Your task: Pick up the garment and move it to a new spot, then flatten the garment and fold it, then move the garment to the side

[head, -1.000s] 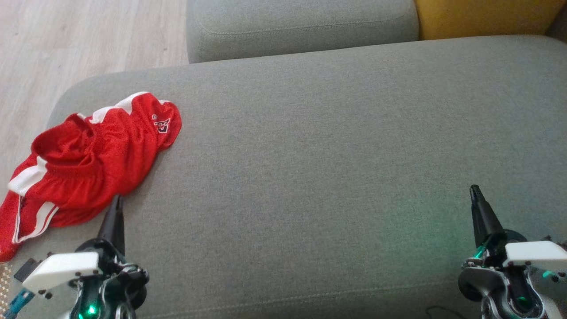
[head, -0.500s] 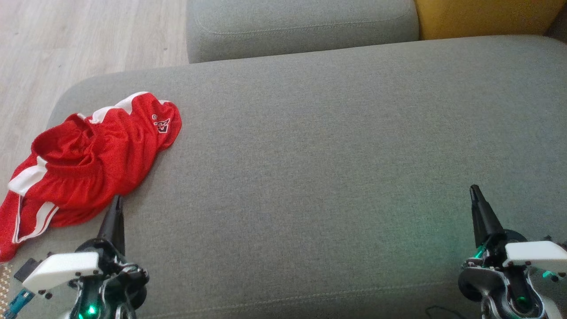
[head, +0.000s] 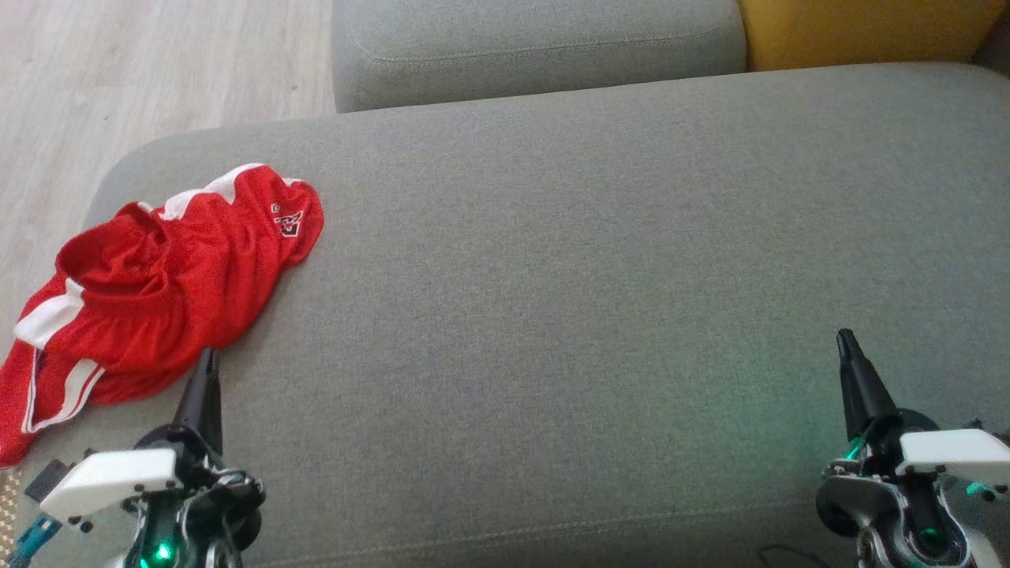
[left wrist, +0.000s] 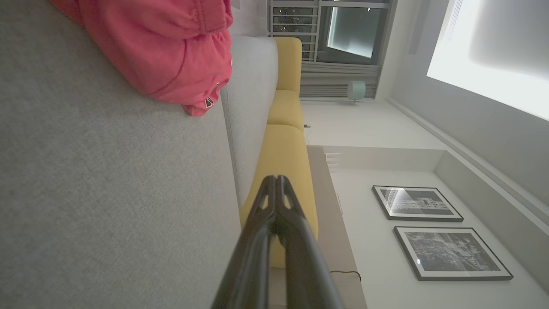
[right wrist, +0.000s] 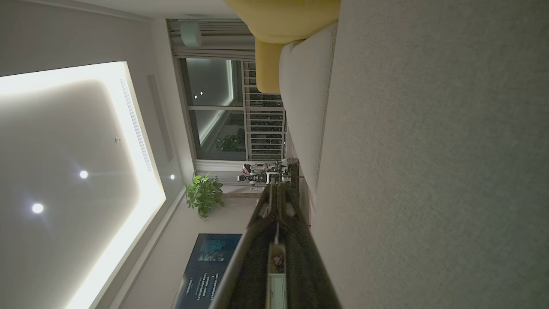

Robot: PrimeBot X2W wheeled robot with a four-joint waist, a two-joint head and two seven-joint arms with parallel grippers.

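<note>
The red garment [head: 158,292] lies crumpled at the left edge of the grey sofa seat [head: 592,315], its near end drooping over that edge toward the floor [head: 118,71]. The left gripper [head: 207,359], fingers pressed together and empty, points at the heap's near hem. The right gripper [head: 846,341], likewise closed and empty, waits near the right corner. Going in unopened, the left would likely shove the cloth off the edge.

A home living room: grey fabric sofa [head: 600,276] with yellow cushions [left wrist: 285,146], pale wood floor [head: 118,79], framed pictures [left wrist: 418,203] on the wall [left wrist: 377,257], a potted plant [right wrist: 203,194] by the window [right wrist: 212,90].
</note>
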